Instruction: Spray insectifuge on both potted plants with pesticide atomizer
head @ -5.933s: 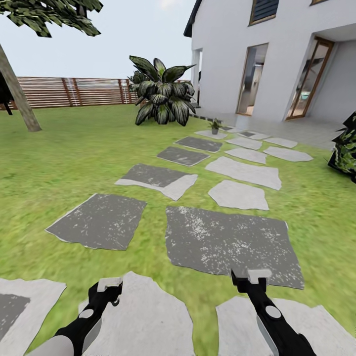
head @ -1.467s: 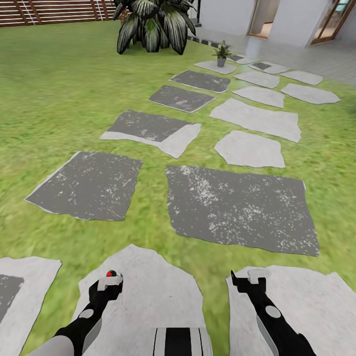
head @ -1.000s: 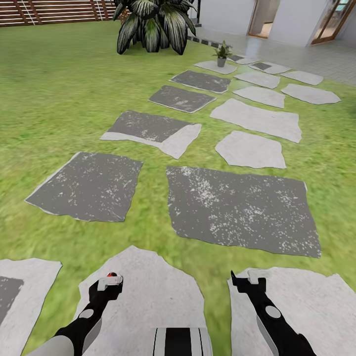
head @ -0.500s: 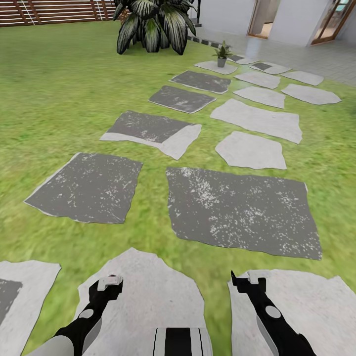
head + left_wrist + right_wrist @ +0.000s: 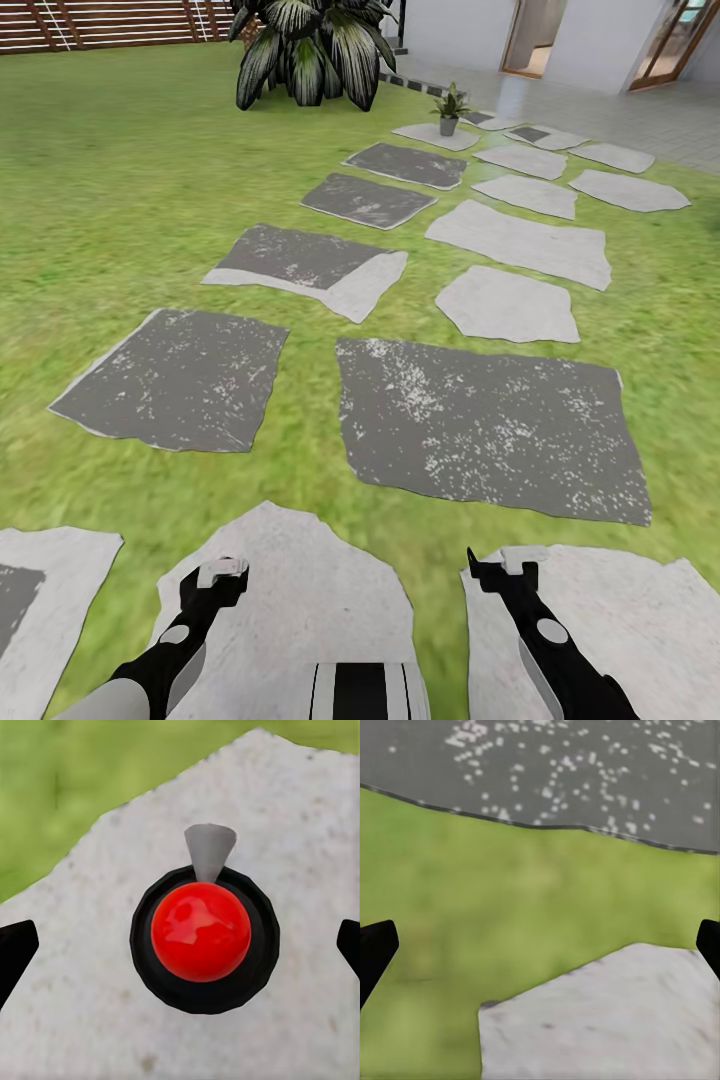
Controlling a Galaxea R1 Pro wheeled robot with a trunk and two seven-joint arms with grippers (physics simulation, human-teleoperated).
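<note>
The pesticide atomizer (image 5: 201, 932) stands on a pale stepping stone (image 5: 300, 590). From above I see its glossy red cap, black collar and grey nozzle. My left gripper (image 5: 180, 945) hangs open straight over it, a black fingertip (image 5: 15, 949) on each side and clear of it. In the head view the left gripper (image 5: 222, 572) covers the atomizer. My right gripper (image 5: 522, 558) is open and empty over grass and a stone edge (image 5: 607, 1020). A small potted plant (image 5: 448, 108) stands far ahead on the stone path.
Grey and pale stepping stones (image 5: 480, 425) run across the lawn (image 5: 120, 200) toward the house terrace (image 5: 640, 110). A large striped-leaf shrub (image 5: 305, 50) stands at the back, with the brown slat fence (image 5: 100, 22) to its left.
Since the oldest frame the head has tilted down. The atomizer's red cap, which showed just past the left gripper a second ago, is now covered by it. The right arm is still.
</note>
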